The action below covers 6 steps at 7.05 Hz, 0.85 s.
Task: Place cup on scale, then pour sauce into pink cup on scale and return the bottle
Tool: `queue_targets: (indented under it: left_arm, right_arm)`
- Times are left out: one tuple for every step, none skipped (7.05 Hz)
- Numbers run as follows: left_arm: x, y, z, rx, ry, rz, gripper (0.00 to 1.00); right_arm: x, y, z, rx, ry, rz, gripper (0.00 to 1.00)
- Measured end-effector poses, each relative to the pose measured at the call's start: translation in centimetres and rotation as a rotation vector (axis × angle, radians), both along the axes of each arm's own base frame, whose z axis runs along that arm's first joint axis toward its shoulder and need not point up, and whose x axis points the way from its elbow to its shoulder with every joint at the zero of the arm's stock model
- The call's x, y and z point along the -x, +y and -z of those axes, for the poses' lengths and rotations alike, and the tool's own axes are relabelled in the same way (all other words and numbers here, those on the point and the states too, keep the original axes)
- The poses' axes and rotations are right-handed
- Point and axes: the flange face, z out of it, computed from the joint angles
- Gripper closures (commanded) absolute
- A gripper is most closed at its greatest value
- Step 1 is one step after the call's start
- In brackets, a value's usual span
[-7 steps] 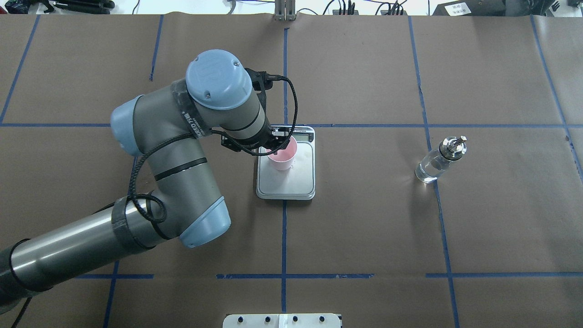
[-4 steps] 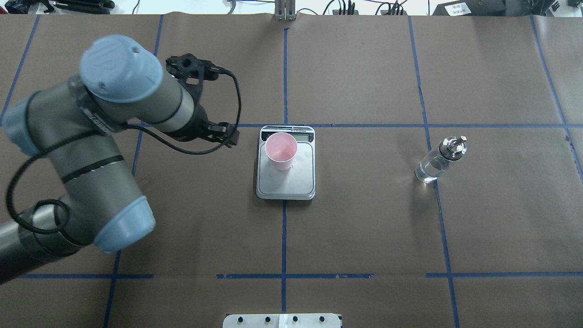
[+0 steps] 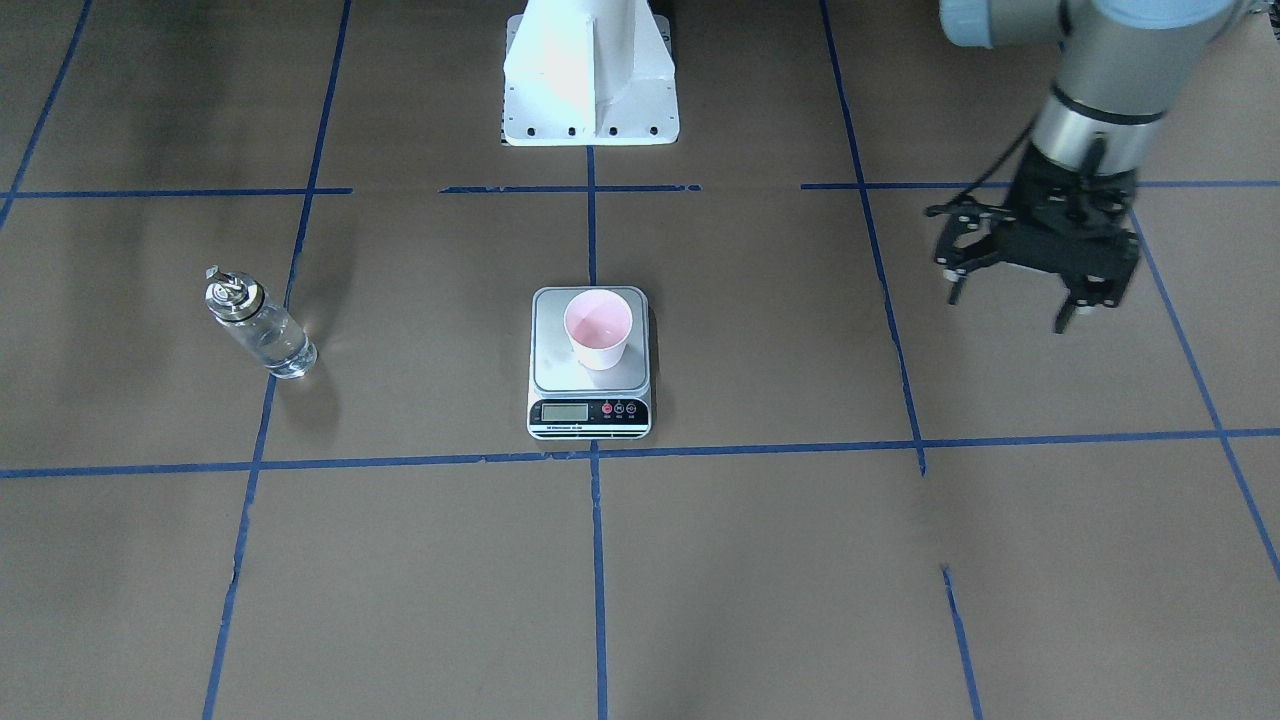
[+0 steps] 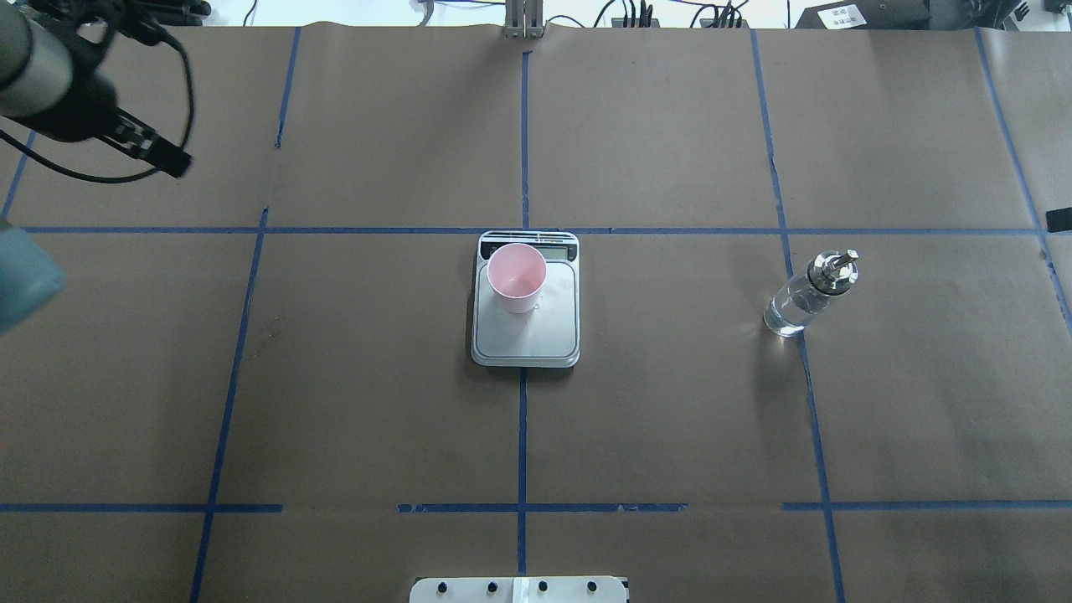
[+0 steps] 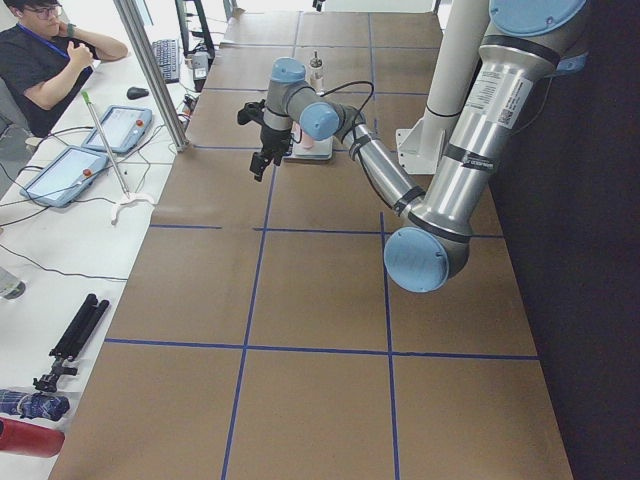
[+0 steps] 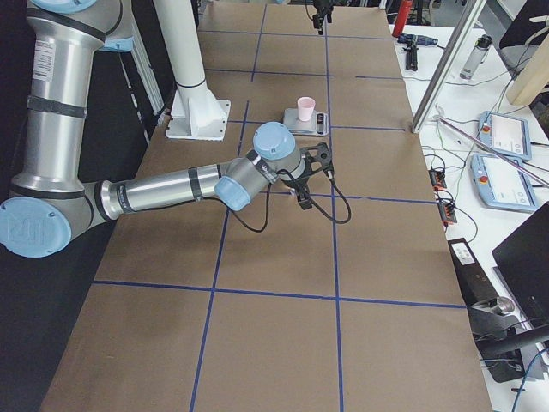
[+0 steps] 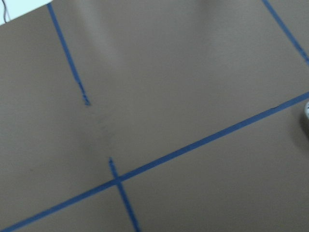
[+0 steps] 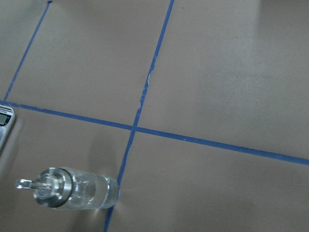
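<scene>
The pale pink cup (image 3: 598,328) stands upright on the silver-grey plate of the scale (image 3: 560,372), alone; it also shows in the overhead view (image 4: 517,276). The glass bottle (image 4: 806,295) with a silver spout stands upright on the table, right of the scale (image 4: 536,339), with clear sauce (image 4: 784,318) in it. The right wrist view looks down on the bottle (image 8: 77,189). My left gripper (image 3: 1010,308) is open and empty, raised well to the left of the scale. My right gripper (image 6: 310,176) hovers beyond the bottle's side; I cannot tell if it is open.
The white robot base (image 3: 590,90) stands at the overhead view's bottom edge. Blue tape lines cross the brown table cover. A black tip of the right arm (image 4: 1059,219) shows at the overhead view's right edge. An operator (image 5: 40,50) sits at a side bench with tablets.
My left gripper let go of the cup on the scale and drew far back to the left. A black part of the right arm has come in at the right edge.
</scene>
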Motion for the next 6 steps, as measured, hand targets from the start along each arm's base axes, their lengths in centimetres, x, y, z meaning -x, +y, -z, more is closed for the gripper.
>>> queue_targets:
  left_arm:
    - [6.6,-2.2,-3.8,-0.030,-0.068,-0.023,0.00]
    - [13.0,-4.0,-7.7,-0.042,-0.120,-0.042,0.00]
    - [18.1,-4.8,-11.2,-0.050,-0.140,-0.052,0.00]
    - [21.2,-4.9,-14.4,-0.064,-0.138,-0.060,0.00]
    - [22.4,-4.6,-16.9,-0.065,-0.117,-0.067,0.00]
    - [22.8,-4.0,-19.0,-0.047,-0.099,-0.070,0.00]
  right_arm:
    - [2.9,1.2,2.9,0.038,-0.030,-0.040,0.00]
    - [5.7,2.7,5.7,0.071,-0.056,-0.079,0.00]
    - [8.5,4.6,8.1,0.092,-0.074,-0.118,0.00]
    - [10.8,6.9,9.7,0.097,-0.077,-0.151,0.00]
    - [12.3,9.0,10.2,0.086,-0.057,-0.177,0.00]
    - [13.9,10.5,10.1,0.058,-0.017,-0.211,0.00]
